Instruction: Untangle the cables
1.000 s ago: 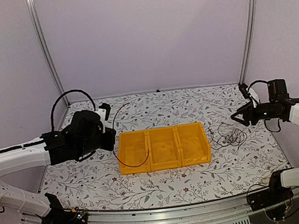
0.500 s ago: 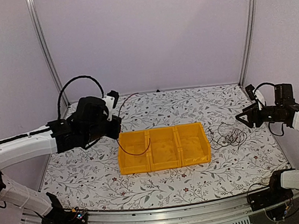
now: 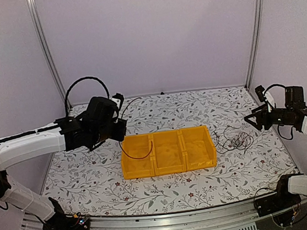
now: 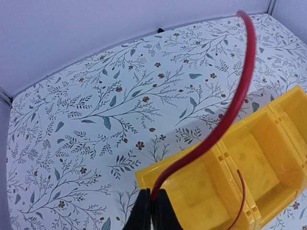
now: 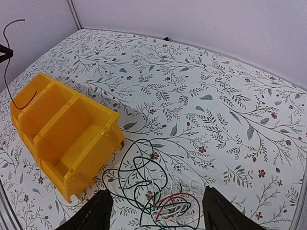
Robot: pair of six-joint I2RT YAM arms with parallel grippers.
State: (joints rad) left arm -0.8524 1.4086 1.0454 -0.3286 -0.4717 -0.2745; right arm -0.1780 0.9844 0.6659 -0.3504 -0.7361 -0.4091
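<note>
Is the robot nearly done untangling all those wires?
Not nearly. Done: one thin red wire is out of the pile. In hand: the left arm's jaws are shut on it, and its loose end hangs in the left compartment of the yellow plastic three-part bin. Left to do: the knot of green, black and red wires lies tangled on the table right of the bin, the right arm's jaws open above it, empty.

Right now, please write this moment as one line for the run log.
left gripper: shut on red cable, hanging into yellow bin | right gripper: open, empty, above cable tangle
</note>
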